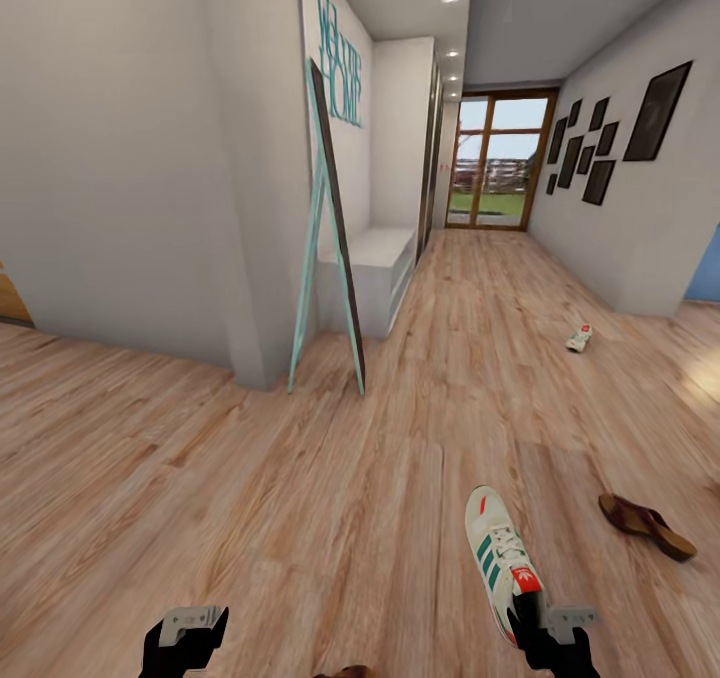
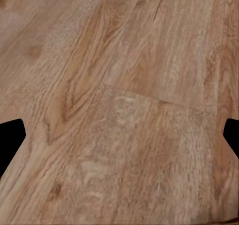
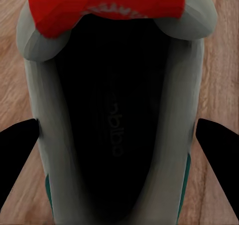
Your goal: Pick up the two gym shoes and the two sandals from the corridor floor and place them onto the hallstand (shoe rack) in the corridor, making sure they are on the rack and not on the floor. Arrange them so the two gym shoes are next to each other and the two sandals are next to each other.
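Note:
One gym shoe (image 1: pixel 497 556), white with green stripes and a red tongue patch, lies on the corridor floor (image 1: pixel 330 498) close in front of me. My right gripper (image 1: pixel 542 626) is closed on its heel. In the right wrist view the fingers (image 3: pixel 17 150) straddle the shoe's dark opening (image 3: pixel 117 110) and red patch. The other gym shoe (image 1: pixel 579 338) lies far off near the right wall. A brown sandal (image 1: pixel 646 526) rests on the floor to the right. My left gripper (image 1: pixel 187 630) is open over bare planks (image 2: pixel 119 110). The hallstand is against the left wall.
The hallstand, a plain low grey bench (image 1: pixel 378 270), stands against the left wall, with a teal-framed mirror (image 1: pixel 330 238) leaning in front of it. A wall corner (image 1: pixel 250 358) juts out at left. The corridor runs to a glass door (image 1: pixel 500 163). A brown sliver (image 1: pixel 347 672) shows at the bottom edge.

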